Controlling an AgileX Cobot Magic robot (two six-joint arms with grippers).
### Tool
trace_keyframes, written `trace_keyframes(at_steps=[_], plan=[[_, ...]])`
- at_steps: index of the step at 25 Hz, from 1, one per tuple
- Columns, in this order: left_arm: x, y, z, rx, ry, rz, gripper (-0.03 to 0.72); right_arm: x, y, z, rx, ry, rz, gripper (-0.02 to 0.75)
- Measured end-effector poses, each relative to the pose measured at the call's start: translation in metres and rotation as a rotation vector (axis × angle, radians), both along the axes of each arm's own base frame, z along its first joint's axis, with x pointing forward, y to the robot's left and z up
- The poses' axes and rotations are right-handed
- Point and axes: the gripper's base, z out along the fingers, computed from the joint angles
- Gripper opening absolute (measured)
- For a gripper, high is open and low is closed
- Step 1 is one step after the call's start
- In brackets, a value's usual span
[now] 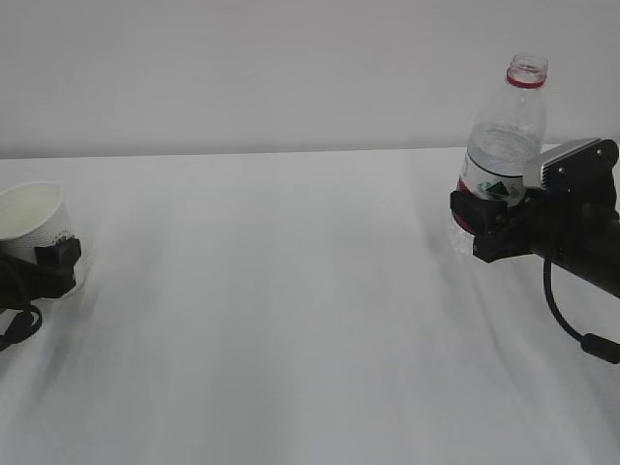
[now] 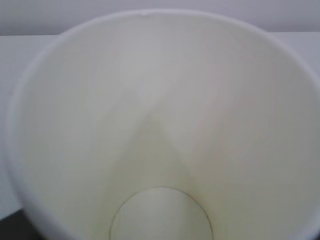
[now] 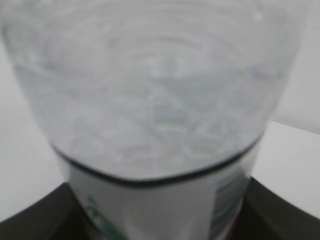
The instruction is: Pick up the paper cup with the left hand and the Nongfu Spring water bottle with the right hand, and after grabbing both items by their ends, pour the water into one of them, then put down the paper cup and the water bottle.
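A plain white tabletop [image 1: 291, 320] runs back to a pale grey wall, bare across its middle, with the two arms working at opposite edges. At far left, the paper cup [image 1: 34, 228] leans slightly, its cream interior open to the camera, with the left hand [image 1: 53, 266] low against its lower side, a black finger [image 1: 58, 255] lying on the cup's wall and black cables [image 1: 17, 320] looping onto the table below. From the left wrist view the cup [image 2: 160, 125] fills nearly the whole picture, its round bottom visible deep inside; the fingers themselves are out of sight there, but the left hand is gripping the cup. At far right, the Nongfu Spring water bottle [image 1: 506, 145] stands upright, uncapped, its red neck ring at top, with the right hand [image 1: 484, 223] clamped around its labelled lower body, a silver-grey block [image 1: 560, 160] just beside the bottle. The right wrist view shows the bottle [image 3: 155, 100] close up, clear ribbed plastic above the label band, dark gripper parts on either side at the bottom.
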Motion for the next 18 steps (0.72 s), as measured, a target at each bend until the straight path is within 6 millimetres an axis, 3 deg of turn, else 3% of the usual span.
trace_keyframes(at_steps=[18], plan=[[-0.029,-0.025,-0.002,-0.063,0.032,-0.273,0.549,-0.002,0.003,-0.001,0.025,0.02,0.031,0.472]])
